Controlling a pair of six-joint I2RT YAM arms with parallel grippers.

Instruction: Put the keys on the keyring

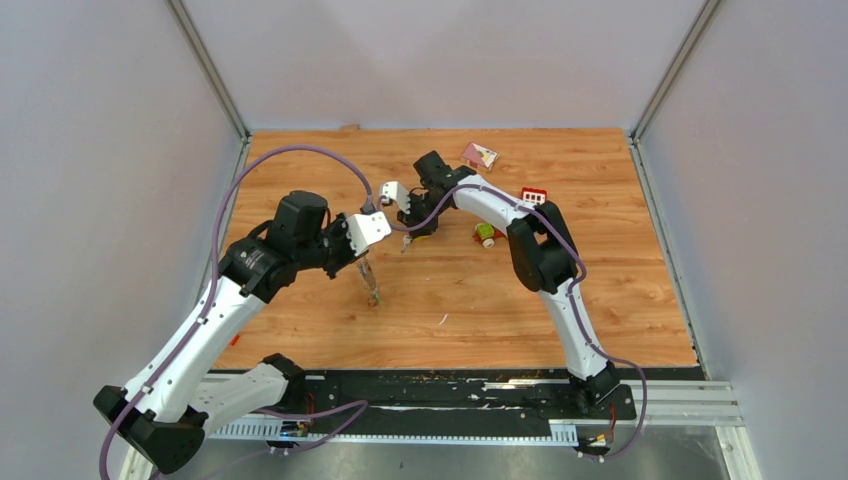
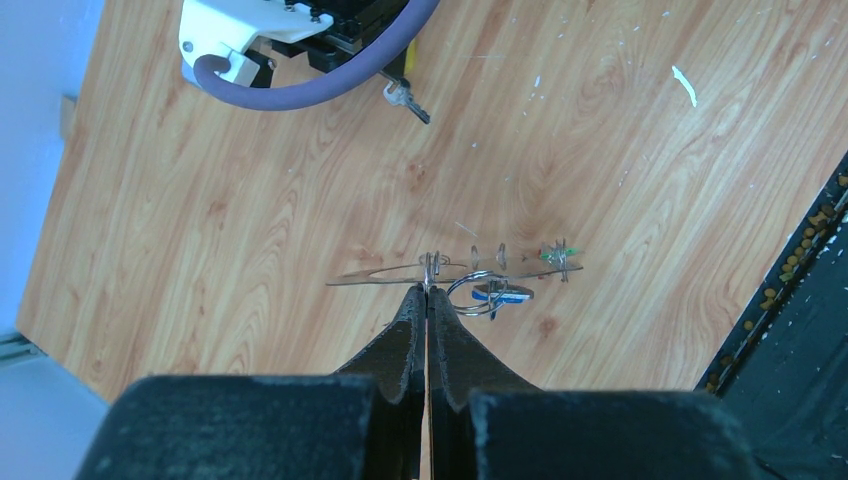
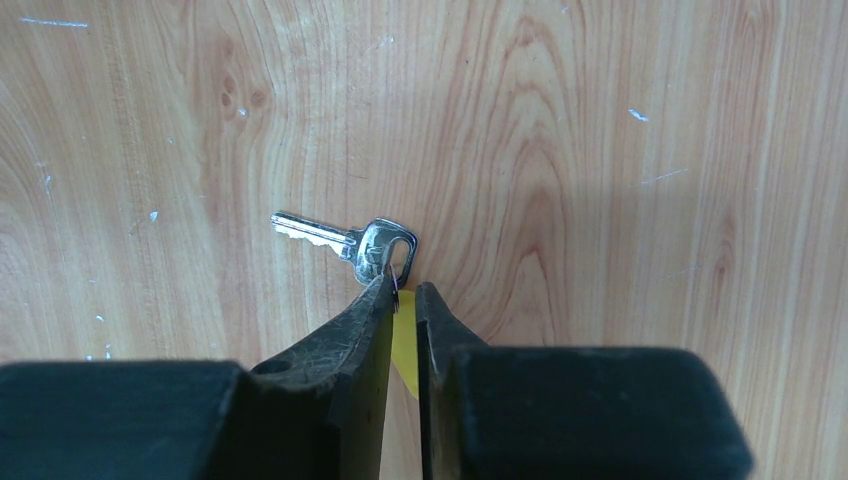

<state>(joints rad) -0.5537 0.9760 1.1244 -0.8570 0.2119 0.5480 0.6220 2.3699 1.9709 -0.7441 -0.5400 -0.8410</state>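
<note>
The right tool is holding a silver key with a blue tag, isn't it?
Not quite. The right tool is only about to grip a silver key, and its tag is yellow, not blue. The right wrist view shows the yellow between the fingers.

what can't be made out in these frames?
- keyring: the left wrist view sees it edge-on, a thin line past the left hand. Too small in the top view.
- yellow tag: right wrist view, mostly hidden between the fingers of the right hand, which is about to grip the key.
- small blue-tagged ring: left wrist view, unclear whether it hangs on the keyring.
</note>
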